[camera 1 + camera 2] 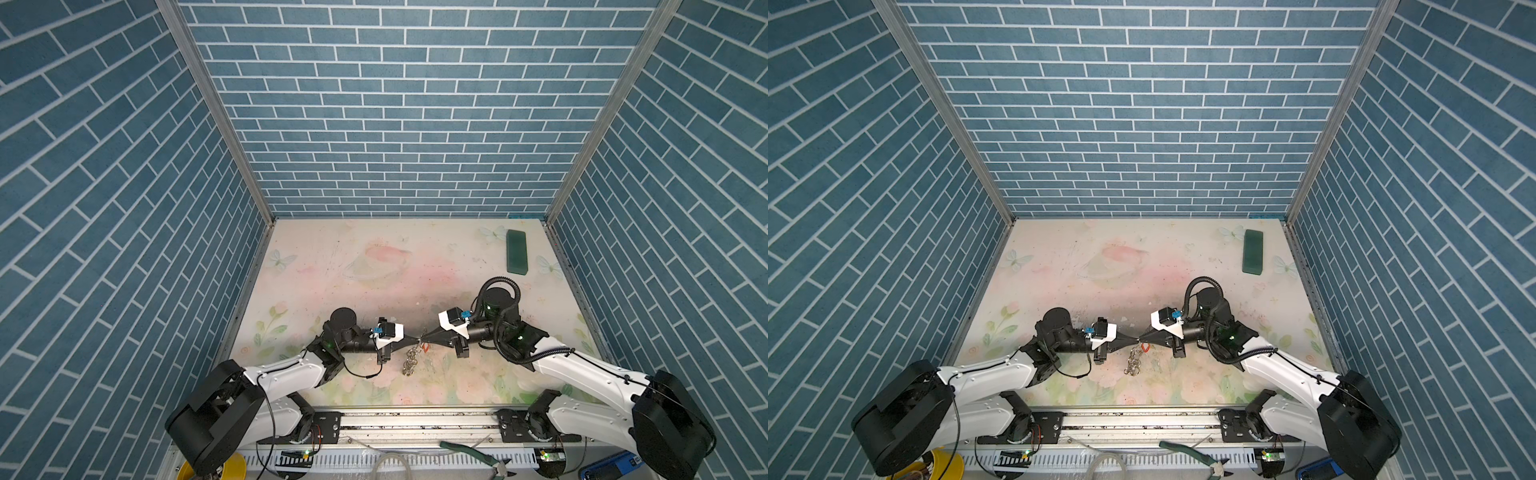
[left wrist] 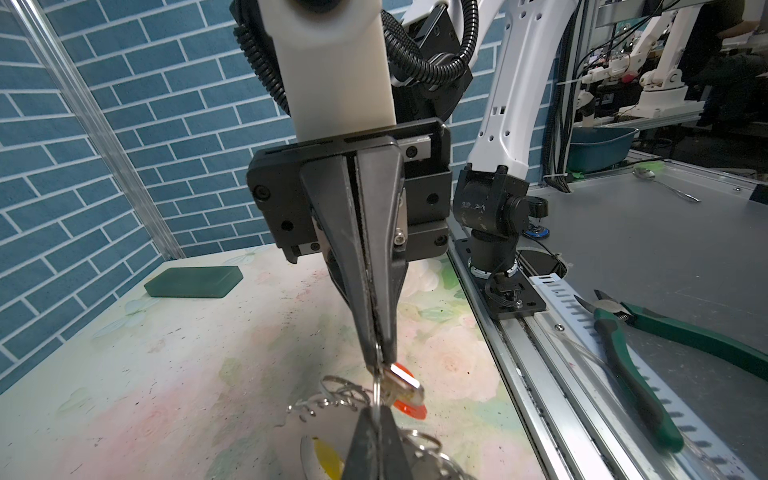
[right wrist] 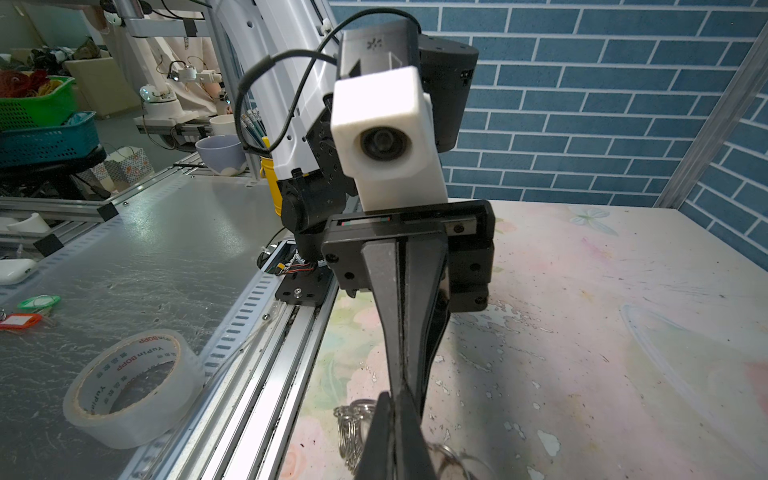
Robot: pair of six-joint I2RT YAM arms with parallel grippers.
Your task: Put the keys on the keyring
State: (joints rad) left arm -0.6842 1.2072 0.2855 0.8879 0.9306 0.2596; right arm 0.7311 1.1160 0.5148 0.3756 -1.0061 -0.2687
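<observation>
Noted green-handled pliers (image 1: 478, 454) nearest the camera, in front of the rail (image 1: 415, 420) and off the tabletop (image 1: 332, 291). Further in, over the near middle of the tabletop, found left gripper (image 1: 417, 341) and right gripper (image 1: 427, 339) meeting tip to tip in both top views. Recorded both sets of jaws as fully closed, each nipping the same 1 thin silver ring (image 2: 376, 388) of the keyring (image 1: 410, 362), per the left wrist view. Saw the rest of the keyring's rings trailing from the tips toward the near edge; could not tell whether resting on the tabletop or hanging clear. Logged a red key (image 2: 411, 409) just beside the right gripper's tip, with its silver end (image 2: 405, 384) against the pinched ring; whether threaded on, not resolved. Spotted a yellow key (image 2: 326, 457) among the rings under the left gripper, blurred. Farthest back, at the right rear corner, noted a dark green block (image 1: 516, 252) lying flat, well apart from everything else.
</observation>
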